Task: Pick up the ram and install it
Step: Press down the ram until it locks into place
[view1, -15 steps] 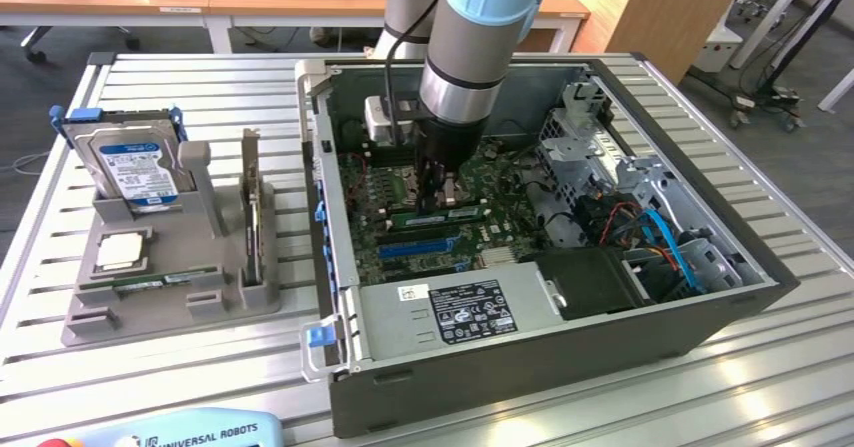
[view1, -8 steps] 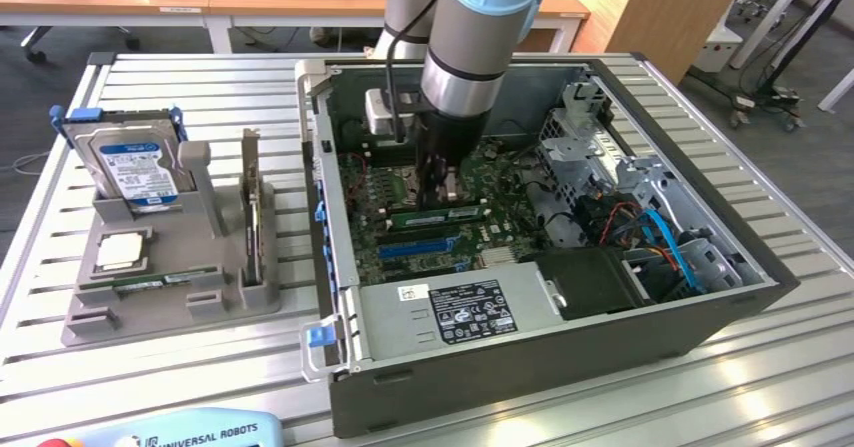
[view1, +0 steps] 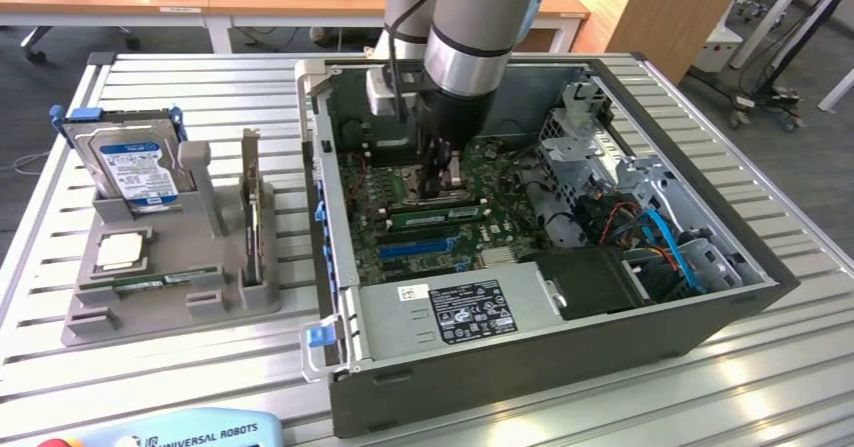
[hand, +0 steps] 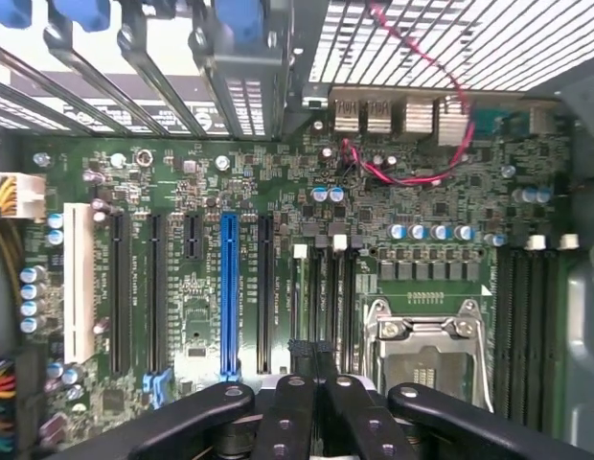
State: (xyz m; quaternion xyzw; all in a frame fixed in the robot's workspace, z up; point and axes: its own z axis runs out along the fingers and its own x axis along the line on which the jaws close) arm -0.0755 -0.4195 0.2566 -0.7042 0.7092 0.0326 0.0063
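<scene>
One ram [view1: 434, 212], a green stick, sits low on the motherboard [hand: 441, 196] directly under the gripper [view1: 445, 172], by the look of it already in the memory slots [hand: 333, 287]. Its long axis runs along those slots, crosswise beneath the fingertips. The pincer is pressed together, tips down over it; it does not pinch the stick, and at most bears on its top edge. To one side of the pincer lies the blue expansion slot [hand: 229, 287], to the other the open processor socket [hand: 426, 355]. The second ram [view1: 147, 282] stands on its long edge in the grey tray [view1: 160, 312], well apart from the pincer, outside the case [view1: 561, 357].
</scene>
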